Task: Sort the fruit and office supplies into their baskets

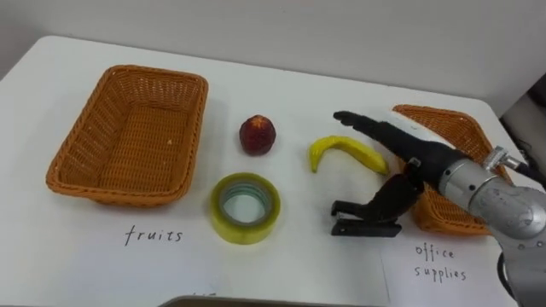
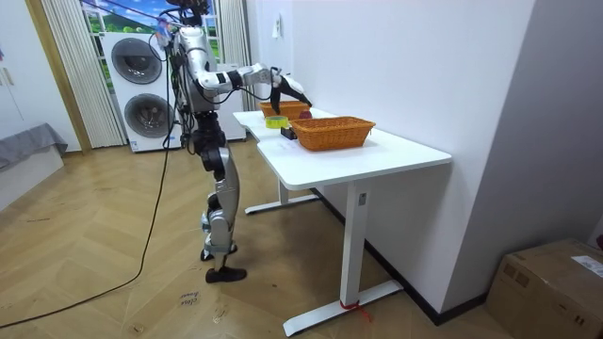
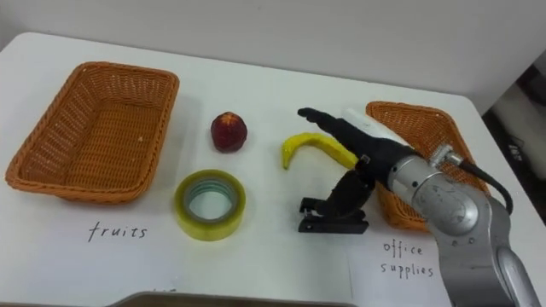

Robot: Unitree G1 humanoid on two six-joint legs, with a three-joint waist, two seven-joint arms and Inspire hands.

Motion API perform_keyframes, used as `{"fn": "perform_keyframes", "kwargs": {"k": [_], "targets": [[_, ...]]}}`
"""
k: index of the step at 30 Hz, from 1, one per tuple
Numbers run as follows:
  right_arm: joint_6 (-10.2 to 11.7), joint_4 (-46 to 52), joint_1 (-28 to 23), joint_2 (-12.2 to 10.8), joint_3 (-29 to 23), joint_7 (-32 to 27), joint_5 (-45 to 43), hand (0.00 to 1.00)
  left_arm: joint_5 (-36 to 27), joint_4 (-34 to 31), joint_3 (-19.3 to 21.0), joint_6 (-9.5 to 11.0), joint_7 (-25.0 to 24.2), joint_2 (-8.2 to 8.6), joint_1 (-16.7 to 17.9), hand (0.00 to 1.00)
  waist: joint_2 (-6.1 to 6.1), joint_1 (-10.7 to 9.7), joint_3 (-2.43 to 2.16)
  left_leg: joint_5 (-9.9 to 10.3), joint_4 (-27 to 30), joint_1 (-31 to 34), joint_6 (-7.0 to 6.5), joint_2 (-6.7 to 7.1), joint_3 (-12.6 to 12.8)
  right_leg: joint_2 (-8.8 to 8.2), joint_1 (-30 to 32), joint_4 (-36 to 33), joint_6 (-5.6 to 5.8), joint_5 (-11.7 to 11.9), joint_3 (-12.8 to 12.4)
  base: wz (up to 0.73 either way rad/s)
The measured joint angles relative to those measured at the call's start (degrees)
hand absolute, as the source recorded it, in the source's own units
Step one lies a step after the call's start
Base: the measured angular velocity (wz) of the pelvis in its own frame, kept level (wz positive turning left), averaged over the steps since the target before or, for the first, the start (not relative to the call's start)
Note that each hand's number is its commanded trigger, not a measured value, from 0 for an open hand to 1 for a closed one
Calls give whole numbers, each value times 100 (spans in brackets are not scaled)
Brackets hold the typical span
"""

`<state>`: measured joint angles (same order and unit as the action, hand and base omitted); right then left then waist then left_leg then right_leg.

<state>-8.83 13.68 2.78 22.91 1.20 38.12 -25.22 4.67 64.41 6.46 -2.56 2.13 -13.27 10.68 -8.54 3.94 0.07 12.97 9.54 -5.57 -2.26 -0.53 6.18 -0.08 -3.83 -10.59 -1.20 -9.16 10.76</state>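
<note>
Tape roll (image 1: 245, 207), yellow-green, lies flat towards the near edge of the desk (image 1: 299, 264), about midway along it. Nearer still, a dark strip (image 1: 273, 302) is cut off by the bottom of the view, and we cannot tell what it is.

To the right of the tape roll sits a small black object (image 1: 363, 223), perhaps a stapler or a clip; we cannot make it out. The right hand (image 1: 408, 149) reaches in from the desk's right side above it. Its fingers are stretched out straight and apart, and its thumb points down at the black object. We cannot tell whether the thumb touches it.

Further back, a banana (image 1: 354, 152) lies partly under those outstretched fingers. A red round fruit (image 1: 257, 135) sits left of the banana and well apart from it.

At the left edge we see the left basket (image 1: 128, 136), wicker, with nothing in it and a handwritten label on the desk in front of it. The right basket (image 1: 456, 128) stands at the right edge. The arm covers most of it, so we cannot see what it holds.

In the room view the robot stands upright at the desk with its right arm out over it, and two stacked washing machines (image 2: 141, 89) stand behind it.
</note>
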Motion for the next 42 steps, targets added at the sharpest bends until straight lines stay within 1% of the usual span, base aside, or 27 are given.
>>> {"fn": "perform_keyframes", "kwargs": {"k": [2,6,8,11,13,15,19,22,24,26,30,39,42], "targets": [[-2,-1,0,0,1,92,-15,0,2,0,0,0,3,-8,5,0,-14,36,4,0,-5,1,0,0,-11,3,0,3,0,0,8,0],[-2,-2,0,0,1,185,-2,0,-14,0,-6,-1,8,-52,-13,0,-36,46,12,0,-7,3,0,0,-34,6,-5,5,0,0,7,2],[-2,-24,0,0,5,216,-4,0,-14,-1,-117,-3,16,-113,-38,0,-54,55,21,0,-5,8,0,1,-49,7,-5,5,0,0,3,0],[-4,-98,0,0,48,243,1,0,-45,-1,-192,-4,15,-139,-53,0,-55,88,22,0,-2,9,0,3,-50,4,-6,4,1,0,4,0],[-57,-150,0,-1,168,295,1,0,-48,0,-230,-5,15,-140,-75,0,-50,110,25,-1,2,17,-1,5,-57,4,-3,5,1,0,0,0],[-64,-178,0,-4,246,382,-23,0,-42,0,-231,-6,13,-133,-93,0,-46,126,27,-1,4,24,0,6,-62,5,4,5,1,0,2,0],[-112,-185,0,-24,280,535,-270,0,-6,-3,-239,-20,-7,-128,-99,0,-24,147,40,-2,11,40,1,7,-71,4,17,8,1,0,32,0],[-130,-320,2,-24,280,586,-436,0,-8,-3,-234,-115,-18,-131,-108,0,-10,148,41,-2,18,39,1,8,-71,4,16,9,1,0,40,0],[-149,-423,2,-24,280,621,-467,0,-12,-3,-234,-124,-29,-131,-108,0,1,145,44,-2,21,39,1,8,-71,3,16,11,1,0,40,0],[-261,-444,0,-24,296,677,-694,0,-8,-15,-229,-144,-32,-128,-115,0,16,145,42,-2,12,45,1,7,-69,3,22,17,1,0,44,0],[-375,-452,0,-24,297,710,-1051,0,-7,-32,-218,-220,-31,-124,-127,0,35,148,31,-6,23,46,6,7,-62,3,41,13,0,0,40,0],[-396,-662,0,-25,317,756,-1412,0,1,-38,-217,-239,-18,-124,-239,0,47,175,27,-10,43,72,9,7,-67,2,57,13,0,1,49,0],[-447,-662,0,-26,317,758,-1529,0,1,-48,-217,-237,-15,-124,-258,0,46,155,27,-11,41,73,9,7,-67,2,56,12,0,1,48,0]]}}
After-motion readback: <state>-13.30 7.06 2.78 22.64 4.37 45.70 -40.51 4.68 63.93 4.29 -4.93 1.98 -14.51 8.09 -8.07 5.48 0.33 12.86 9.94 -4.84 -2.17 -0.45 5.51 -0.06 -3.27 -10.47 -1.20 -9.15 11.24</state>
